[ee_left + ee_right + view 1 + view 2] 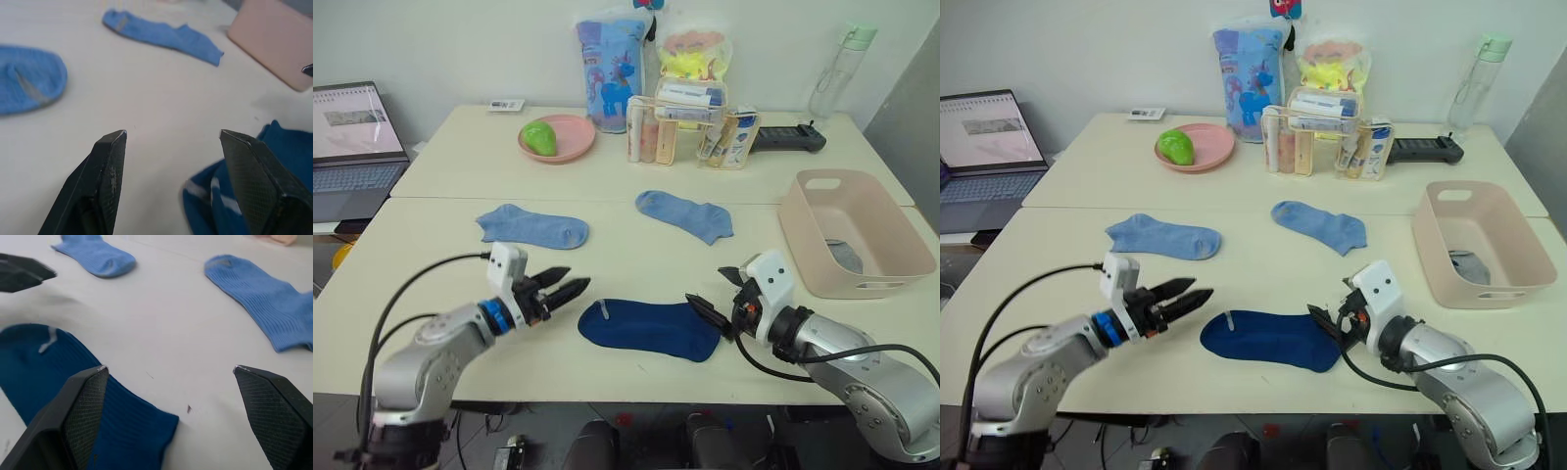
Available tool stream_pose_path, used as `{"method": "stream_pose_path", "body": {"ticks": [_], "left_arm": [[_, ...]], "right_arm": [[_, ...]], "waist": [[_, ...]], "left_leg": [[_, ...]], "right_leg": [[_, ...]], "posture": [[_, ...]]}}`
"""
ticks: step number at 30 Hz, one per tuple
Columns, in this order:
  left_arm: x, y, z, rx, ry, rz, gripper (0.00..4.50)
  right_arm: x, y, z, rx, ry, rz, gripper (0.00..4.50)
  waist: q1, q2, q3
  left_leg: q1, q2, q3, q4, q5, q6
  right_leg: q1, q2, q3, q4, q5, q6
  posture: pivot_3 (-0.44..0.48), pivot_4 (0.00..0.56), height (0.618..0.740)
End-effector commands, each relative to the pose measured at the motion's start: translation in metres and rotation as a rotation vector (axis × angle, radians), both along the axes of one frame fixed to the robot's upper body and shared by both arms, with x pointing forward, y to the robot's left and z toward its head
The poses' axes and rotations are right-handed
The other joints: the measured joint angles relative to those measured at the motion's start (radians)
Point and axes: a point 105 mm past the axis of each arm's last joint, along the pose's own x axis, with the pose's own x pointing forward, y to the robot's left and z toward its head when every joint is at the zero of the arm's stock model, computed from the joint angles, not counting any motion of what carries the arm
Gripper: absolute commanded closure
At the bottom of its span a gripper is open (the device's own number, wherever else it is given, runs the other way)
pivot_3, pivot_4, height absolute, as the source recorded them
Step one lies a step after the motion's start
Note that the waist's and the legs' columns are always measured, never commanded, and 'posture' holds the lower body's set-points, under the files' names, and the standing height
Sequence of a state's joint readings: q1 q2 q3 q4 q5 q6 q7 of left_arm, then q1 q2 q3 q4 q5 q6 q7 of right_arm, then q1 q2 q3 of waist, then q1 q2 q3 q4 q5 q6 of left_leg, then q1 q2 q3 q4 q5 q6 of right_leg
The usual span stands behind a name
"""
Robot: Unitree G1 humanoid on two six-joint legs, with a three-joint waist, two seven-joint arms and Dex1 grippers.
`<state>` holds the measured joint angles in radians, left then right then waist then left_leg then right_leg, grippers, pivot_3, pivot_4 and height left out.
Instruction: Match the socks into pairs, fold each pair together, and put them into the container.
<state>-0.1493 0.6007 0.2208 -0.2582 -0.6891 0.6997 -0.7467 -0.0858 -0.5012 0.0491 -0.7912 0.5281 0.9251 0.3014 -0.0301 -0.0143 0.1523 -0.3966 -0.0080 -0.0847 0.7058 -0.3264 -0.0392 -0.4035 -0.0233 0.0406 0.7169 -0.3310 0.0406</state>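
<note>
Step in hand, as judged: folding the dark navy pair.

1. Nearest the robot, the navy socks lie flat near the front edge of the table, apparently stacked one on the other; whether both are there cannot be confirmed.
2. The left claw sits just beside the navy socks' left end, fingers spread, holding nothing. The right claw sits at the right end, fingers likewise spread and empty; in its wrist view one finger overlaps the sock's cuff edge.
3. Farther back, two light blue socks lie well apart: one on the left, one nearer the centre. They are not yet paired.
4. The container stands at the table's right side; a grey item, probably the grey pair, lies inside.

Next move calls for: one claw closing on a sock end while the other pins the opposite end, then folding over. Grip both layers together.
</note>
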Motion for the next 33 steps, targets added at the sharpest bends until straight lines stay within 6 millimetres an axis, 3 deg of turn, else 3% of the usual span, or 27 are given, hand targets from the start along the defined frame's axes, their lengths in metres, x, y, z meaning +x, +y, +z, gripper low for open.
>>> {"method": "stream_pose_path", "body": {"ticks": [1,4,9,12,15,19,23,26,30,33], "left_arm": [[-0.011,-0.022,0.016,0.103,-0.104,-0.22,1.96],[-0.021,-0.043,0.004,0.231,-0.146,-0.392,2.89],[-0.019,-0.057,-0.018,0.264,-0.112,-0.441,4.49],[-0.012,-0.057,-0.036,0.313,-0.09,-0.418,4.5],[-0.006,-0.057,-0.057,0.36,-0.046,-0.395,4.5],[0.007,-0.045,-0.071,0.418,-0.031,-0.293,4.5],[0.009,-0.04,-0.072,0.389,-0.022,-0.249,4.5],[0.002,-0.038,-0.069,0.397,-0.055,-0.285,4.5],[-0.01,-0.049,-0.042,0.297,-0.129,-0.388,4.5],[-0.015,-0.055,-0.031,0.301,-0.184,-0.457,4.5]], "right_arm": [[-0.007,0.012,0.012,0.014,-0.058,0.079,0.7],[-0.016,0.023,-0.001,-0.005,0.008,0.173,1.74],[-0.019,0.035,-0.022,-0.048,0.069,0.236,3.54],[-0.017,0.038,-0.04,-0.053,0.132,0.226,4.46],[-0.017,0.032,-0.066,-0.072,0.211,0.19,4.46],[-0.024,0.017,-0.078,-0.1,0.248,0.159,4.46],[-0.028,0.003,-0.085,-0.125,0.265,0.124,4.46],[-0.029,-0.002,-0.078,-0.106,0.233,0.11,4.46],[-0.027,0.009,-0.046,0.013,0.126,0.145,4.46],[-0.025,0.013,-0.037,0.039,0.104,0.148,4.46]], "waist": [[-0.002,0.0,0.0],[-0.002,0.001,0.0],[-0.003,0.001,0.0],[-0.003,0.001,0.0],[-0.002,0.0,0.0],[-0.001,0.0,-0.001],[0.0,-0.001,-0.004],[0.0,-0.001,-0.005],[-0.002,-0.001,-0.004],[-0.001,-0.001,-0.004]], "left_leg": [[0.0,0.0,0.0,0.0,0.0,0.0],[0.001,0.0,0.002,-0.001,0.001,-0.001],[0.002,0.0,0.002,-0.002,0.0,0.0],[0.002,0.0,0.002,-0.002,0.0,0.0],[0.002,0.0,0.002,-0.002,0.0,0.0],[0.001,0.0,0.002,-0.002,0.0,0.0],[0.003,0.0,0.002,-0.002,0.0,0.0],[0.004,0.0,0.002,-0.002,0.0,0.0],[0.005,0.001,0.001,-0.003,0.0,0.0],[0.005,0.001,0.001,-0.003,0.0,0.0]], "right_leg": [[0.0,0.0,0.0,0.0,0.0,0.0],[0.0,0.0,0.0,0.0,0.0,0.0],[0.0,0.0,0.001,0.0,0.0,0.0],[-0.001,0.001,0.001,0.0,0.0,0.0],[0.0,0.001,0.0,0.0,0.0,0.0],[0.0,0.0,0.0,-0.001,0.0,0.0],[0.001,0.0,0.001,-0.001,0.0,0.0],[0.002,0.0,0.001,0.0,0.0,0.0],[0.003,0.0,0.001,-0.001,0.0,0.0],[0.003,0.0,0.001,-0.001,0.0,0.0]], "posture": [[0.0,0.15,0.703],[0.0,0.15,0.703],[0.0,0.15,0.703],[0.0,0.15,0.703],[0.0,0.15,0.703],[0.0,0.15,0.703],[0.0,0.15,0.703],[0.0,0.15,0.703],[0.0,0.15,0.703],[0.0,0.15,0.703]]}}
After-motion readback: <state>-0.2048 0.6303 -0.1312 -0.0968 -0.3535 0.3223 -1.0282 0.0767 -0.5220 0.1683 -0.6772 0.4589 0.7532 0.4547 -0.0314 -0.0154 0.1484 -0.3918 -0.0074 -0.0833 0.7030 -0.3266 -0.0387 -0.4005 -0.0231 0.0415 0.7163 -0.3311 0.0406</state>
